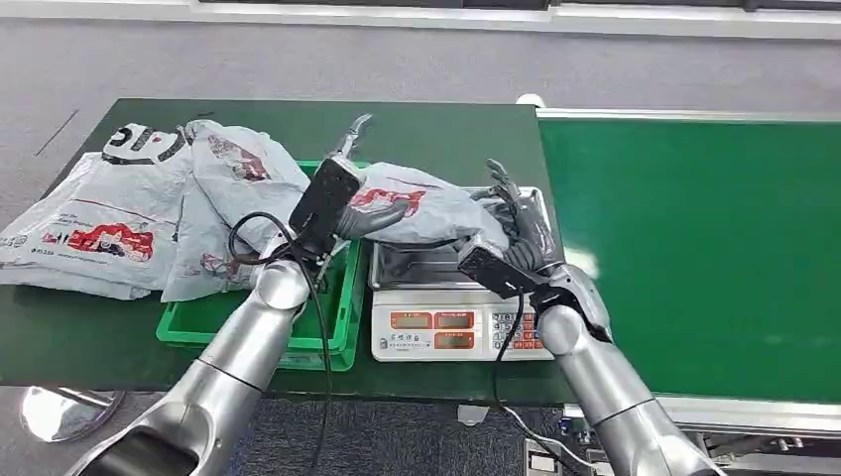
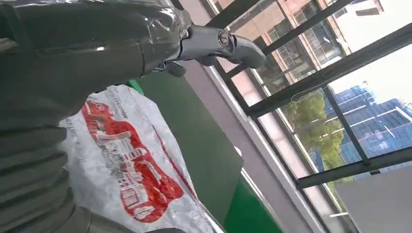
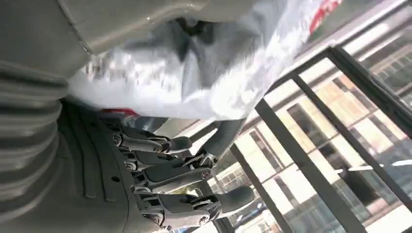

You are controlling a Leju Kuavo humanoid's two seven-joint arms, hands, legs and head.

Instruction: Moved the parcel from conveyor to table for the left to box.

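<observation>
Your right hand point(image 1: 516, 233) and left hand point(image 1: 347, 198) are both open at the grey parcel point(image 1: 421, 210), fingers spread by its ends. Parcel sits over the weighing scale point(image 1: 446, 322), green bin point(image 1: 342, 297) at its 9 o'clock.

scale tray point(image 1: 536, 203): mostly hidden under the parcel point(image 1: 421, 210) and the right hand point(image 1: 523, 233)
green bin point(image 1: 213, 319): inside largely covered by bags point(image 1: 119, 213) and the left arm
parcel print: blurred in the right wrist view
scale keypad point(image 1: 518, 331): too small to read
</observation>
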